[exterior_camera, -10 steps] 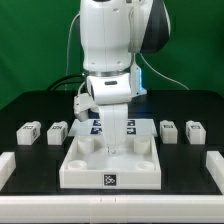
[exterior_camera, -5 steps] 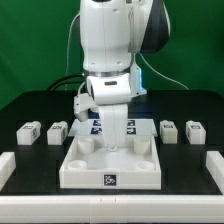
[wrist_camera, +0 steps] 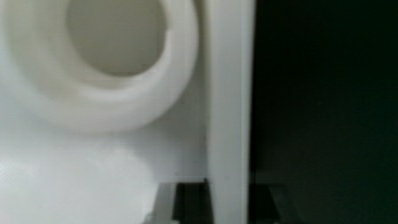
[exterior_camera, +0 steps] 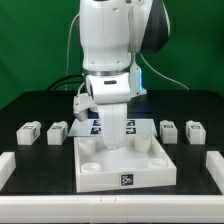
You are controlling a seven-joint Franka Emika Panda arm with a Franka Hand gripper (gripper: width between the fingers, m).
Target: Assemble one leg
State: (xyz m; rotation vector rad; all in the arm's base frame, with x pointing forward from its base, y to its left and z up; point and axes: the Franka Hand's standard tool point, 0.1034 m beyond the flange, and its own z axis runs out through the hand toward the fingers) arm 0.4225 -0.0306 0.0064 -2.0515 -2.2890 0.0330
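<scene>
1. My arm (exterior_camera: 108, 45): white, jointed, thick-bodied. It stands upright over the far half of the tray, wrist pointing straight down.
2. Tray (exterior_camera: 100, 178): large white square plastic part with round corner sockets and a black-and-white tag on its near wall.
3. My gripper (exterior_camera: 115, 140): low at the tray's far wall, between its two far sockets. The fingertips are apart, one on each side of that wall, as the wrist view shows.
4. Wrist view: one round socket (wrist_camera: 116, 60) very close, the tray's upright wall beside it, black table beyond.
5. Small white stubby plastic legs, tagged, four alike, all on the table and apart from my gripper. First leg (exterior_camera: 28, 131) and second leg (exterior_camera: 57, 130) lie off the tray's far corner toward the exterior view's left. Third leg (exterior_camera: 170, 130) and fourth leg (exterior_camera: 195, 130) lie off its far corner toward the exterior view's right.
6. Marker board (exterior_camera: 93, 126): flat, white, behind the tray, partly hidden by my arm.
</scene>
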